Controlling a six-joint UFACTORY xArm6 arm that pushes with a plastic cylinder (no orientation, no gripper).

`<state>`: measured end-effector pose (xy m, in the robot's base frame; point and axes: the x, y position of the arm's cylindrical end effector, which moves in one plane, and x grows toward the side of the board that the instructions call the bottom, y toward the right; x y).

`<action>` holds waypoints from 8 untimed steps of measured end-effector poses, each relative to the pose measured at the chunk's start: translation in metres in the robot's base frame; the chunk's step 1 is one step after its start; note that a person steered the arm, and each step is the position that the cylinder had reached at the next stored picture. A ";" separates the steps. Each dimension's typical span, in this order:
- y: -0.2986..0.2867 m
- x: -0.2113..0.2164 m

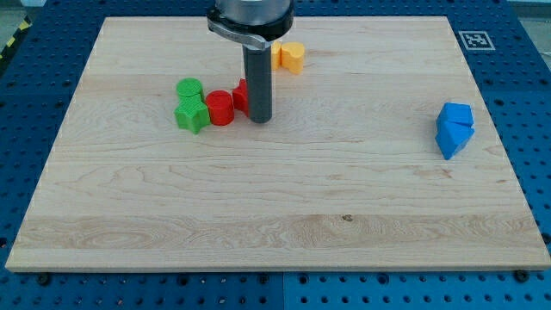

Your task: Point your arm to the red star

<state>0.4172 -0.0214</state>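
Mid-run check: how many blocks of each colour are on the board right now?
Green: 2, cylinder and star
Red: 2, cylinder and a block partly hidden behind my tip
Yellow: 2
Blue: 2
Total: 8
My tip touches the hidden red block.

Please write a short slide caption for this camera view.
My tip rests beside the partly hidden red block, near the red cylinder.

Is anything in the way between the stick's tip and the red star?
Nothing visible is. My tip sits right beside the red star-shaped block, on its right in the view, with the rod hiding part of it. The red round block lies on the star's other side.
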 end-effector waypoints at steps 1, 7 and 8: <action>0.030 0.007; 0.085 -0.030; 0.085 -0.029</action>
<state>0.3886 0.0632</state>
